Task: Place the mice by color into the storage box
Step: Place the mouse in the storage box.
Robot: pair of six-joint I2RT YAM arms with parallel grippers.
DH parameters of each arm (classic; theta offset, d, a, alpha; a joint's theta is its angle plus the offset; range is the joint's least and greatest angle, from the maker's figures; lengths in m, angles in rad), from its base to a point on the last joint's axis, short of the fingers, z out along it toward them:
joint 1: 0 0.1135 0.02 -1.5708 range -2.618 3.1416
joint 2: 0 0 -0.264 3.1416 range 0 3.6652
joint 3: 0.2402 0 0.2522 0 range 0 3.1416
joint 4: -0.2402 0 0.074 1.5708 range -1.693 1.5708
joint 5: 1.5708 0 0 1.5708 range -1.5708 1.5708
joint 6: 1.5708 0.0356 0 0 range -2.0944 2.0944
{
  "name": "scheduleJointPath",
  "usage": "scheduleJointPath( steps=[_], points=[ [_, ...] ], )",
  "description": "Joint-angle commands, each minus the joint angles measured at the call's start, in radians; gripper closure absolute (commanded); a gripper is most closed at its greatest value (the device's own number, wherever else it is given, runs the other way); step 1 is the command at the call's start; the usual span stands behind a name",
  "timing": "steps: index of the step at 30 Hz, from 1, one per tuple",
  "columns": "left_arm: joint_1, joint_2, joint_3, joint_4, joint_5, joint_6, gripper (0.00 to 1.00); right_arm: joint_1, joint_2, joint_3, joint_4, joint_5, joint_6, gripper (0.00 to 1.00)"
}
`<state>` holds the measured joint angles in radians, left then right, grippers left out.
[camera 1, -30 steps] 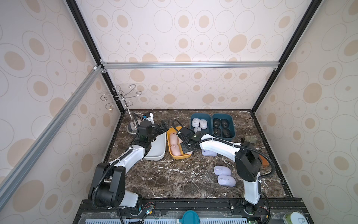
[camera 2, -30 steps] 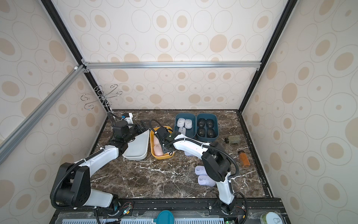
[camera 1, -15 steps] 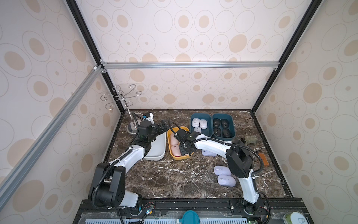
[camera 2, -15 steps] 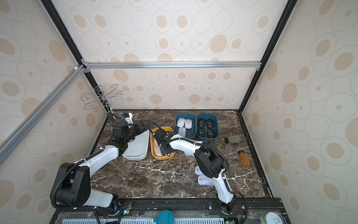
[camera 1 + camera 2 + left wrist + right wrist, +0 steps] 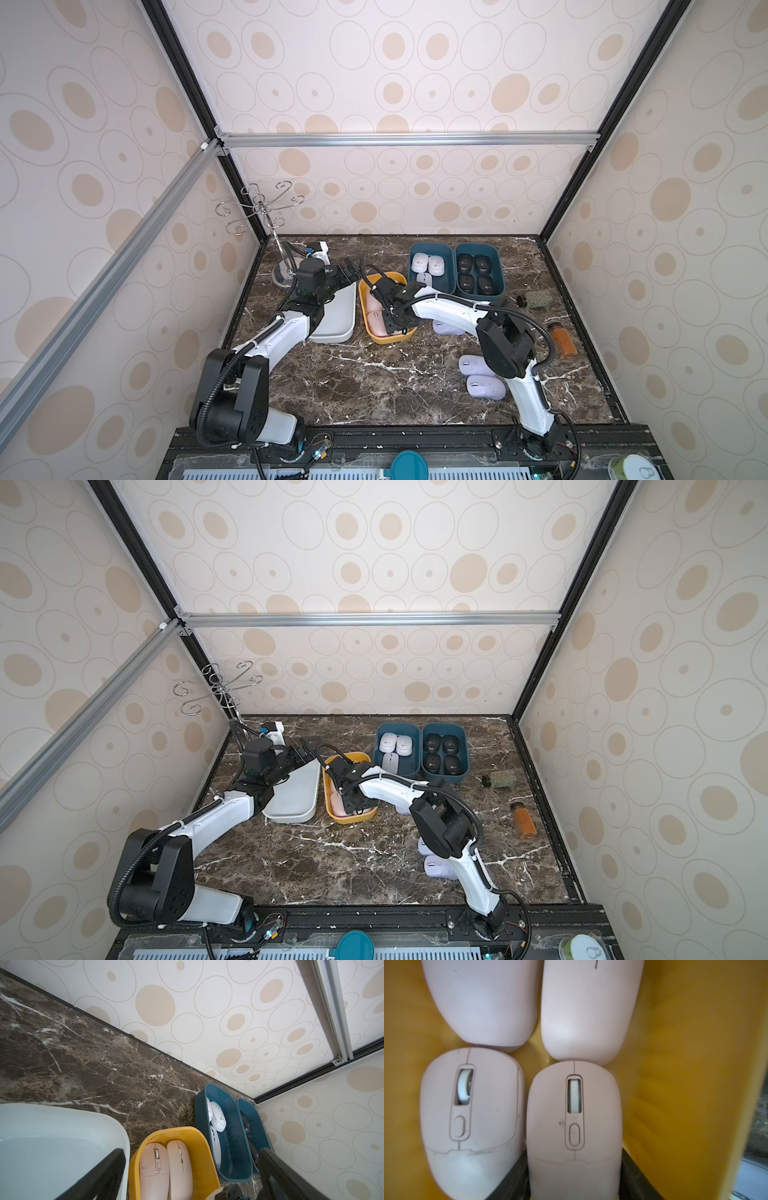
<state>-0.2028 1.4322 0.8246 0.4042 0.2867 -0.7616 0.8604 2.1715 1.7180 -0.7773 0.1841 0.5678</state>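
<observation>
1. In both top views: reaching with the right pincer (image 5: 395, 326) down into the yellow bin (image 5: 362, 307), among the pink mice (image 5: 373, 321). Hovering with the left pincer (image 5: 352, 268), spread wide and empty, over the far end of the white bin (image 5: 336, 324). Standing very near to each other there, so risking a knock between the two arms when lifting out.

2. In both top views again: leaving three lavender mice (image 5: 473, 366) out on the worktop (image 5: 353, 386), one of them half hidden under the right arm. Risking to sweep that one aside when pulling the arm back low. Risking also a mixed colour when dropping lavender into the teal bins (image 5: 431, 246), holding the white mice (image 5: 419, 262) and the black mice (image 5: 465, 262).

3. In the left wrist view: showing both fingers (image 5: 104, 1169) far apart, nothing between, above the white bin and the yellow bin rim. Risking to catch that rim when going down from here.

4. In the right wrist view: clamping the fingers (image 5: 512, 1180) on both flanks of one pink mouse (image 5: 574, 1126), sitting low in the yellow bin, touching its neighbour at the side and the mouse in front. Not telling for sure whether resting on the bin floor. Risking to push the neighbour when spreading, with so little room on that side. Risking to carry the pink mouse up again when rising before letting go.
</observation>
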Motion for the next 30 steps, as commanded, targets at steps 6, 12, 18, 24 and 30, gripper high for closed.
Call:
scheduleJointPath(
  steps=[6, 12, 18, 24, 30],
  points=[
    [0.009, -0.033, 0.039, 0.010, 0.012, 0.002, 0.00, -0.003, -0.013, 0.036, -0.056, 0.020, -0.009, 0.31],
    [0.008, -0.033, 0.038, 0.014, 0.014, 0.001, 0.00, 0.005, -0.065, 0.050, -0.063, 0.031, -0.018, 0.29],
    [0.011, -0.040, 0.039, 0.009, 0.007, 0.010, 0.00, 0.031, -0.160, 0.060, -0.090, 0.079, -0.050, 0.32],
    [0.039, -0.055, 0.038, 0.004, 0.002, 0.009, 0.00, 0.100, -0.324, -0.126, -0.029, 0.015, -0.117, 0.69],
    [0.085, -0.069, 0.038, 0.010, 0.010, 0.001, 0.00, 0.221, -0.372, -0.318, 0.074, -0.008, -0.142, 0.78]
  ],
)
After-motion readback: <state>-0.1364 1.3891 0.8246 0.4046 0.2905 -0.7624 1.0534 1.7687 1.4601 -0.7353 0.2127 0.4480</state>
